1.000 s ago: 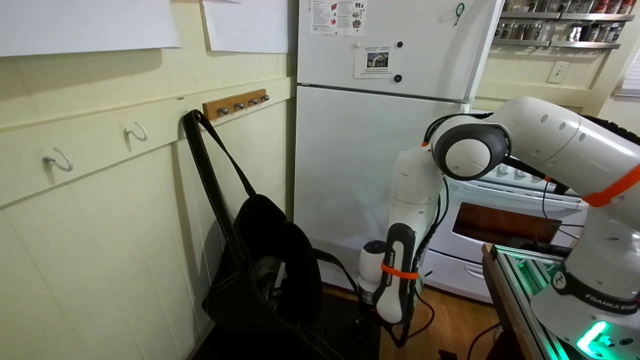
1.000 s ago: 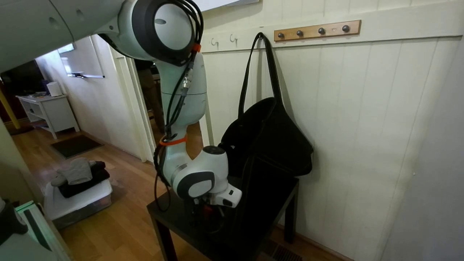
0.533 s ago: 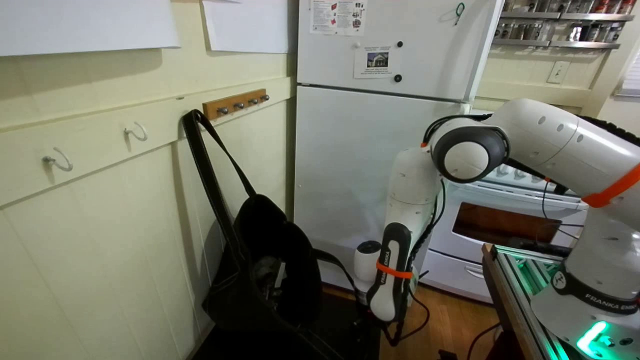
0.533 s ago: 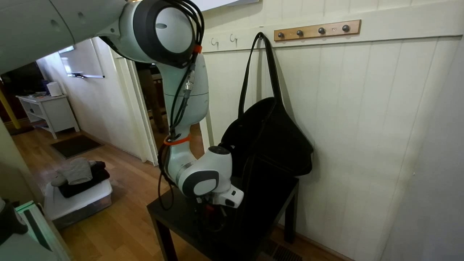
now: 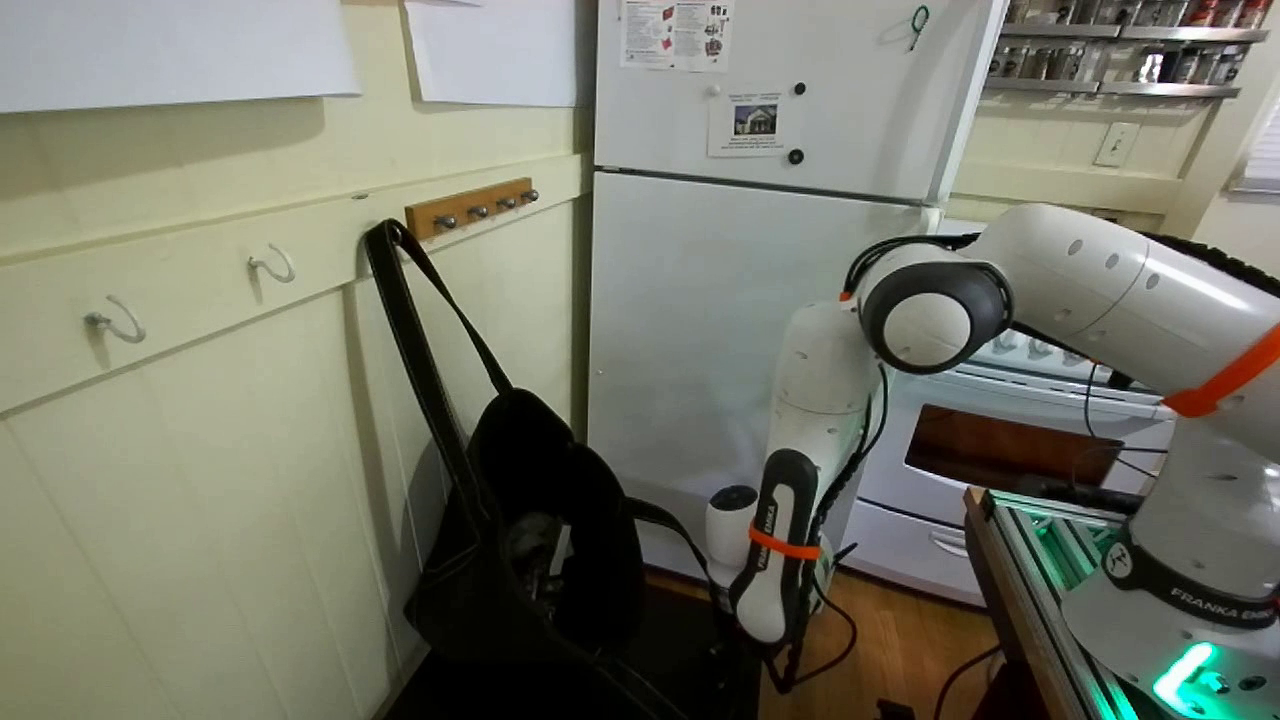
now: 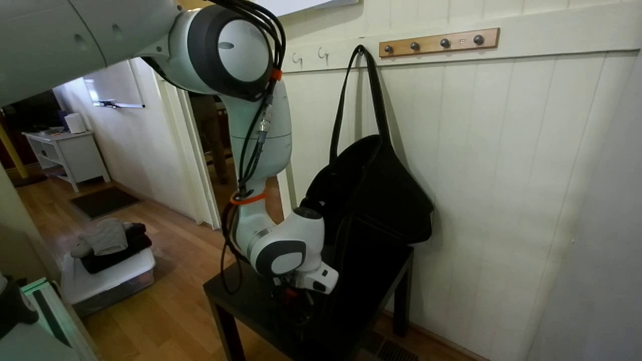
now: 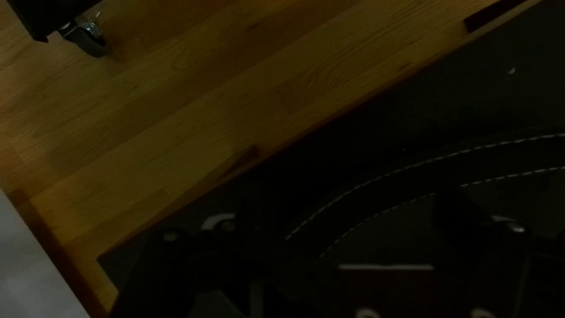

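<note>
Wrist view, low in the frame: the dark two-fingered hand (image 7: 348, 201) stands with its fingers spread and seems to grip nothing. Through the gap a curved black strap with two rows of white stitching (image 7: 382, 194) runs from lower middle to right edge; the finger at right hides part of its inner seam, though in this gloom I cannot tell whether they touch. Below them lies the black rectangular desk (image 6: 256, 311), bottom middle of an exterior view. Beside the hand, in both exterior views, a large slouching black bag (image 6: 381, 200) hangs against the cream panelled wall (image 6: 501, 150). Over the last second the white jointed arm (image 6: 261, 135) has sunk slightly and slid rightward in an exterior view, while the bag looks unmoved. I judge this to be fine positioning close at the strap, with no pull on it so far. Farther out, a brown wooden peg rail (image 6: 439, 42) sits at upper left, and a tall white refrigerator (image 5: 740, 330) fills the upper middle of an exterior view.
</note>
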You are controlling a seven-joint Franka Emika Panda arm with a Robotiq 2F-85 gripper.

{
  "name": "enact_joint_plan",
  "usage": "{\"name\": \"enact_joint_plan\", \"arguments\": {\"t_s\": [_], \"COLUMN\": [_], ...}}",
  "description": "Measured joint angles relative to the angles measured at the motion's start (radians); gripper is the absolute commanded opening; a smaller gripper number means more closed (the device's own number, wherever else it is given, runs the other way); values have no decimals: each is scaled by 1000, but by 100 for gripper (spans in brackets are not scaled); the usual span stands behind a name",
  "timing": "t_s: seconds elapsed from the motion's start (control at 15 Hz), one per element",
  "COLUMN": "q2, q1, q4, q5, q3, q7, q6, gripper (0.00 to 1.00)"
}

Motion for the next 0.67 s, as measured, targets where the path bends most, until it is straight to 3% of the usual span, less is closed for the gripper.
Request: {"name": "enact_joint_plan", "arguments": {"t_s": [0.6,0.67], "q2": [37,37], "q1": [19,23], "q4": [62,62], "q5": [0,0], "q3": [-27,-32], "q7": [3,4], "q6": [0,0], "gripper": [6,2]}}
